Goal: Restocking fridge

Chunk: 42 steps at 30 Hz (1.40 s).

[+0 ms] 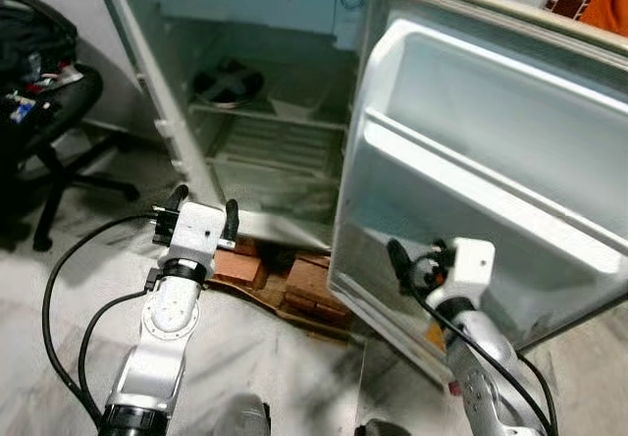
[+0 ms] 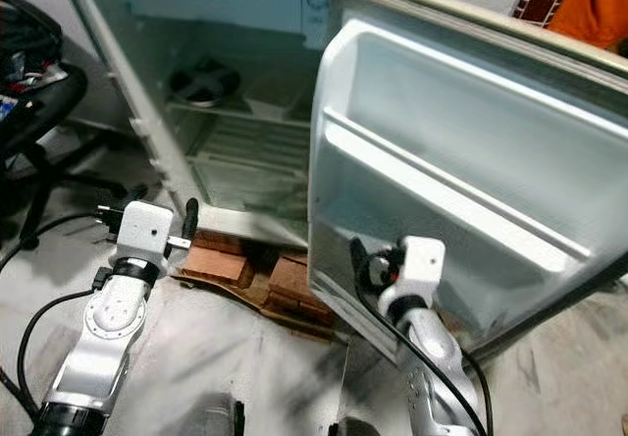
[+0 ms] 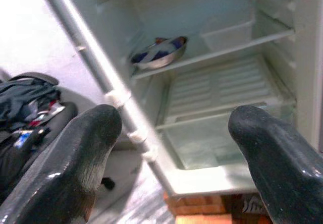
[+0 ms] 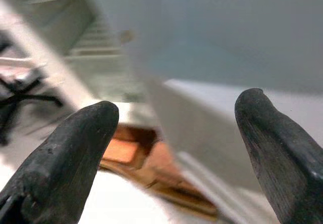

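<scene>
Two grippers raised before an open fridge (image 1: 265, 92), both empty. Left gripper (image 1: 203, 212) just short of the cabinet's lower front edge, fingers (image 3: 75, 158) spread wide, pointing into the open compartment with free room between them and the hinge-side wall. Right gripper (image 1: 417, 259) close against the lower inner face of the fridge door (image 1: 491, 171), fingers (image 4: 60, 168) likewise spread apart, nothing between them; whether they touch the door, cannot tell. Door swung wide toward the right, its upper moulded door shelf (image 1: 471, 176) bare. Inside, a metal bowl (image 3: 160, 52) on the upper smooth shelf, well beyond the left fingers, and a pale ribbed tray (image 3: 222, 85) on the shelf below. Fridge propped on bricks (image 1: 285, 274) over a flat board, on a pale marbled floor (image 1: 255, 357). Off to the left, an office chair (image 1: 44, 112) piled with dark clothes and oddments, well apart from the left arm. Black cables (image 1: 69, 289) looping from both arms over the floor.
</scene>
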Motion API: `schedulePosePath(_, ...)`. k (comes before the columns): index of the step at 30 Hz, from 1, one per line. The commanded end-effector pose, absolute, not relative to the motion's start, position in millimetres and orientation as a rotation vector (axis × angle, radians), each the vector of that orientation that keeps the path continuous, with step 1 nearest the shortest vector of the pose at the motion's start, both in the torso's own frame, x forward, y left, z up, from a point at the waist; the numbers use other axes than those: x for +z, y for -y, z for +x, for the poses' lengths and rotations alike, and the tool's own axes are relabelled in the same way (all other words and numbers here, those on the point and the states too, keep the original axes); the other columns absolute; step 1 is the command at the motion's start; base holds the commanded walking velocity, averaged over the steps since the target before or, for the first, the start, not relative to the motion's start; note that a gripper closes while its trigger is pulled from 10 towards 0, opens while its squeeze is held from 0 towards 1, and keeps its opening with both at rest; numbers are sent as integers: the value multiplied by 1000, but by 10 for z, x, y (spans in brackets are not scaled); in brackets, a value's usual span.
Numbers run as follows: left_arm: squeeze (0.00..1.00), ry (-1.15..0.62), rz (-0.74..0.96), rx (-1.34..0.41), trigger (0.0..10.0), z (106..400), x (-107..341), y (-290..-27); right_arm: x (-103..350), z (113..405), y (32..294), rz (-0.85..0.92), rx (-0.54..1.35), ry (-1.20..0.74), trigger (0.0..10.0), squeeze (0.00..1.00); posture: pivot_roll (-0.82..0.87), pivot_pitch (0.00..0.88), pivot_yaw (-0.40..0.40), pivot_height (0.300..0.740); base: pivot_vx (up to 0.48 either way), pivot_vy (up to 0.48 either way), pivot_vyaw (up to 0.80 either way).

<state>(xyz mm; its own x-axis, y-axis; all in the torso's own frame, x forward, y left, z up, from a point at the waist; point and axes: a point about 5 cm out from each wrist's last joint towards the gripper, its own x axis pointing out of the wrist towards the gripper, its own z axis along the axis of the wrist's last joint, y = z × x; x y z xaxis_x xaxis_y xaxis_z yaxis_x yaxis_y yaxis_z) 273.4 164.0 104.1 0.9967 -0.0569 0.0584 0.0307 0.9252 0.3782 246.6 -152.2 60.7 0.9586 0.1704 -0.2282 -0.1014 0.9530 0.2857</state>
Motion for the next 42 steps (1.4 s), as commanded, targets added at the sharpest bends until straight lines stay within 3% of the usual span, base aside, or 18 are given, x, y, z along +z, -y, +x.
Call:
schedulePosePath(1,0,60,391,-56,10000,2729,1024,-1631,620,2462,1505,289,177,-260,10000,0,52,50,-6,740,-371,-270,0)
schedulePosePath(10,0,50,424,-64,10000,2732,1013,-1648,686,2496,1453,277,308,-241,10000,0,58,48,-4,740,-206,-278,0)
schedulePosePath(22,0,37,425,-66,10000,2746,1013,-1685,857,2675,1681,232,80,-89,10000,0,64,47,3,740,106,-358,0)
schedulePosePath(42,0,57,396,-19,10000,2766,1054,-1737,981,2813,1743,218,0,-4,10000,0,62,55,3,740,27,0,0)
